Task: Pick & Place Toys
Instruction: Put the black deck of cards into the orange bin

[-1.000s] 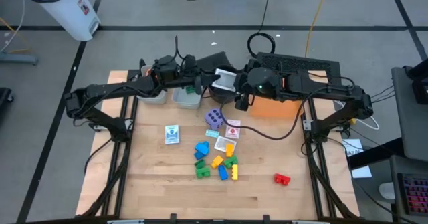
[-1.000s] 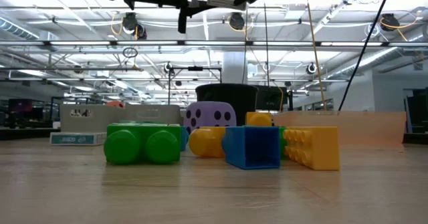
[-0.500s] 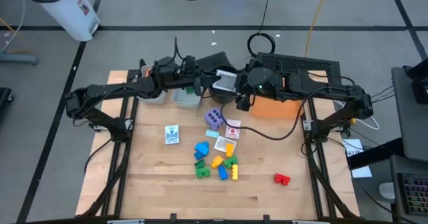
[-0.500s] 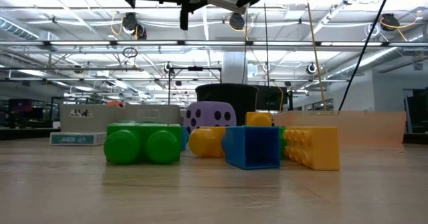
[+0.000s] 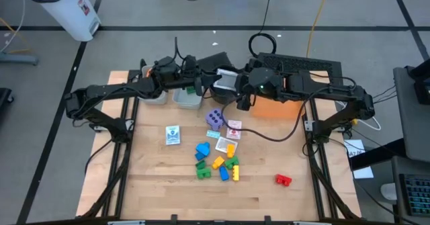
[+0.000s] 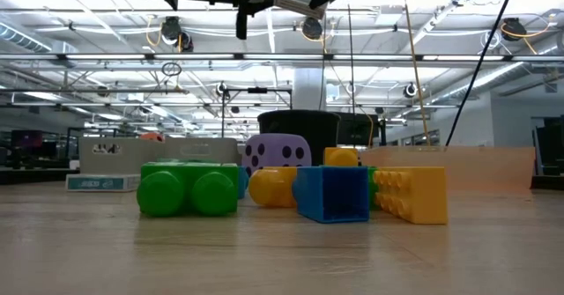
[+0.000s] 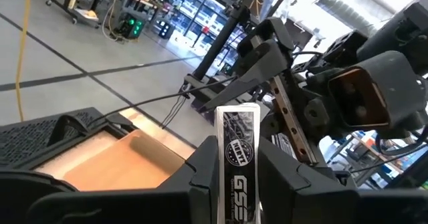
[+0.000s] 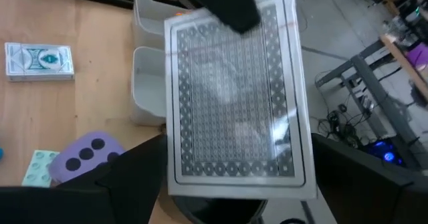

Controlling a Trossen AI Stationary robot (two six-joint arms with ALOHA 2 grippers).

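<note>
Handover mid-air at the table's back edge: the left gripper pinches a patterned card pack by its broad faces, held up above the black bin. The right gripper faces it w/ fingers spread wide on either side of the pack; whether they touch it yet can't be told.

Step in hand, by the look of it: passing the pack from one arm to the other, or steadying it, before it goes into a container. Next move prob. calls for the right fingers to close squarely on the pack's long edges before the left lets go, else the pack could tip and drop toward the purple die below.

Count on the table, approx.:
- 1 purple die
- 1 blue-and-white card pack, lying apart to the left
- 1 pink-and-white card pack, 1 whitish flat piece and 1 studded teal block near the die
- 1 red block, well apart to the right
- Clustered blocks: abt 2 blue, 3 green, 3 yellow
- 2 grey bins, side by side

Most toys not yet sorted; task looks early.
</note>
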